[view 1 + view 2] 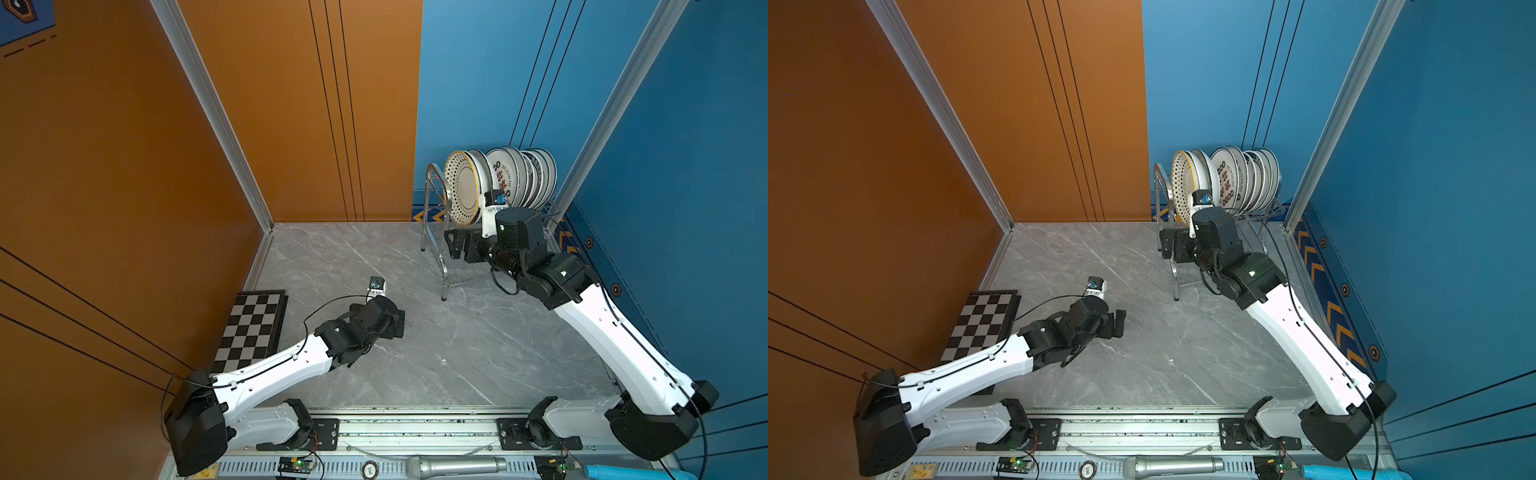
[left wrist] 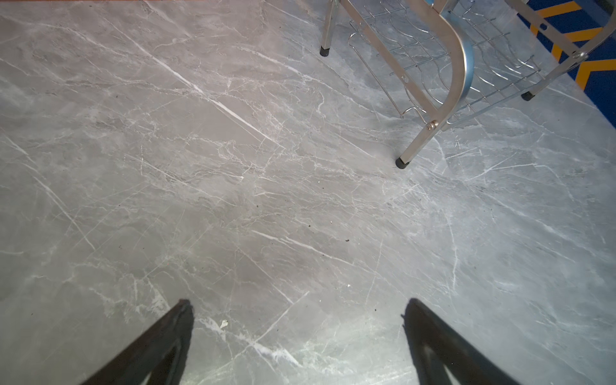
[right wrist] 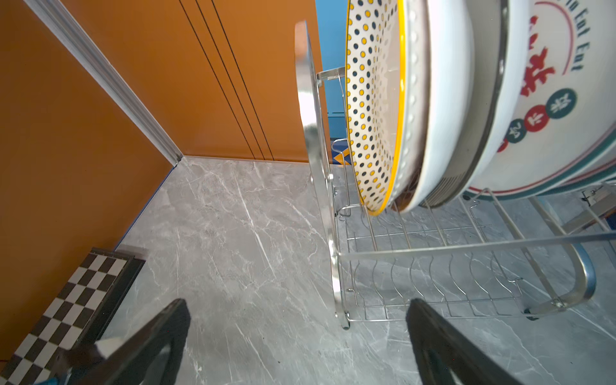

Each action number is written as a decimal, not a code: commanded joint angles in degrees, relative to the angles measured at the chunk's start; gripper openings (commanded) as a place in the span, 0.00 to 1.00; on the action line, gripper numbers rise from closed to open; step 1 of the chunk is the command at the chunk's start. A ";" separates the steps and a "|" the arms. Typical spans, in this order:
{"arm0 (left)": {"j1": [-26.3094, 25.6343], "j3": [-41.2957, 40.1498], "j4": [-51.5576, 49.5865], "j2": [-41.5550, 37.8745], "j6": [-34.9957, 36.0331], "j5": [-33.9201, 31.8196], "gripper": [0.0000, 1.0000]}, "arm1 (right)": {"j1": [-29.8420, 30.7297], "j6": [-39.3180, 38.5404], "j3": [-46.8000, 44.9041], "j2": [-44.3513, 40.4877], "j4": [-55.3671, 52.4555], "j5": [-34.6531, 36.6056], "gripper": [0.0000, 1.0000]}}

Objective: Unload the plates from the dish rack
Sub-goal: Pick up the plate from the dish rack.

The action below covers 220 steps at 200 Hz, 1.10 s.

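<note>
Well, the plates (image 1: 500, 180) stood upright on edge, packed side by side in the upper tier of the dish rack (image 3: 308, 110), at the far right corner of the tabletop (image 1: 415, 345) by the blue wall (image 1: 478, 83). The right hand (image 3: 299, 301) sat just in front of the rack's arched end, about level with the yellow-dotted plate (image 3: 370, 110) at that end, jaws spread wide w/ nothing between them. The left hand (image 2: 299, 301) hung over bare tabletop, likewise spread wide & empty, well apart from the rack, w/ the chequered board (image 1: 253, 328) lying flat nearby against the orange wall (image 1: 104, 166)
</note>
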 commanded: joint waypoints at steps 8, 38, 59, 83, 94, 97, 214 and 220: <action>1.77 -2.86 -1.58 -3.78 -1.25 2.54 0.96 | -1.28 1.75 3.71 2.84 0.69 2.36 0.98; 3.13 -4.80 -1.65 -7.06 -0.98 4.40 0.94 | -2.77 1.30 4.67 4.76 2.19 2.32 0.97; 3.70 -6.00 -1.44 -8.75 -0.98 4.19 0.95 | -4.03 2.10 5.75 5.71 2.23 1.10 0.95; 4.16 -6.88 -0.99 -9.66 -0.79 4.43 0.95 | -4.33 2.71 6.18 6.00 2.23 0.50 0.93; 4.34 -7.04 -0.89 -9.70 -0.56 4.49 0.95 | -4.38 2.88 6.33 6.09 2.21 0.26 0.92; 4.35 -7.10 -0.89 -9.70 -0.54 4.53 0.95 | -4.44 2.96 6.37 6.14 2.23 0.11 0.92; 5.53 -9.63 0.68 -11.26 0.24 6.14 0.95 | -3.77 4.43 7.57 8.02 5.13 -2.55 0.87; 5.56 -9.72 0.74 -11.28 0.27 6.36 0.95 | -3.74 4.47 7.73 8.15 5.12 -2.53 0.86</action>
